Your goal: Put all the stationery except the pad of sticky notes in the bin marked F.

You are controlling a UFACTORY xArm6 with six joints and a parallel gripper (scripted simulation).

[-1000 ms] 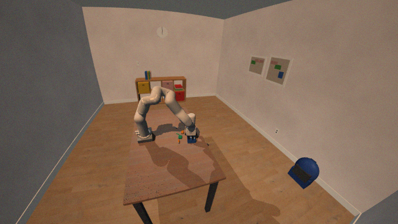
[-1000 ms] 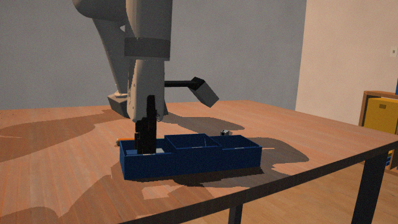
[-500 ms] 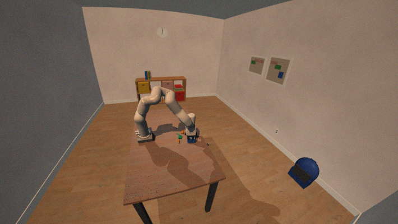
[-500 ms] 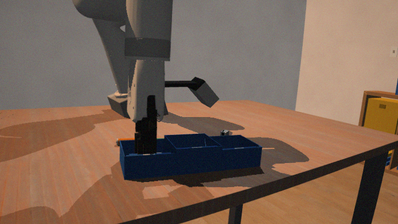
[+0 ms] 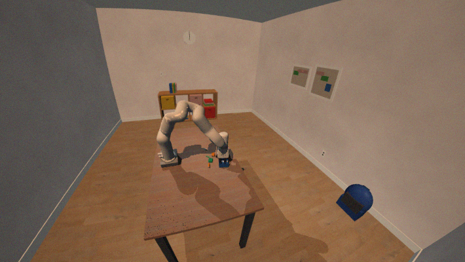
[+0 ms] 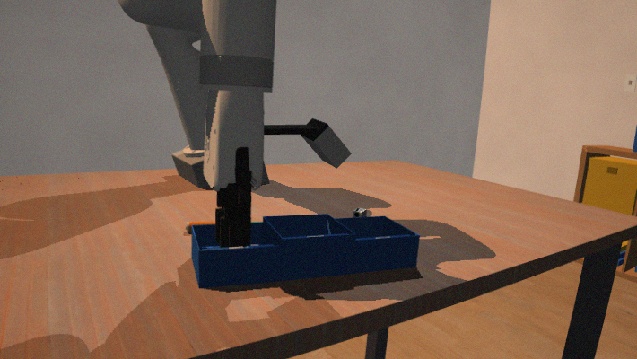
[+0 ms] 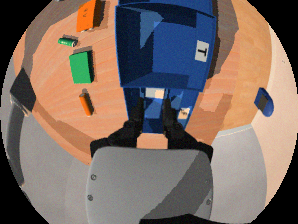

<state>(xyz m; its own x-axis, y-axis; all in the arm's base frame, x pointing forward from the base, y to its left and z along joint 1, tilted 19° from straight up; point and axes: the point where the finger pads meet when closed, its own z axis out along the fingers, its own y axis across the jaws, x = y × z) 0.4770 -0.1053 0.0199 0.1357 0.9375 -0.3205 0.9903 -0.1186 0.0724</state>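
Observation:
Three dark blue bins (image 6: 305, 249) stand in a row on the table; they also show in the wrist view (image 7: 166, 23). The middle bin's label reads T (image 7: 201, 51). The label (image 7: 184, 113) of the bin under my gripper is too small to read. My gripper (image 6: 233, 229) reaches down into that end bin, and in the wrist view my gripper (image 7: 153, 105) has its fingers slightly apart. A small blue and white block (image 7: 154, 141) lies between the fingers, low in the bin. I cannot tell whether the fingers still touch it.
Left of the bins lie an orange block (image 7: 88, 15), a green block (image 7: 81, 66), a small green piece (image 7: 67, 40) and an orange pen (image 7: 87, 103). A blue thing (image 7: 264, 102) lies to the right. A small silver thing (image 6: 361, 212) sits behind the bins.

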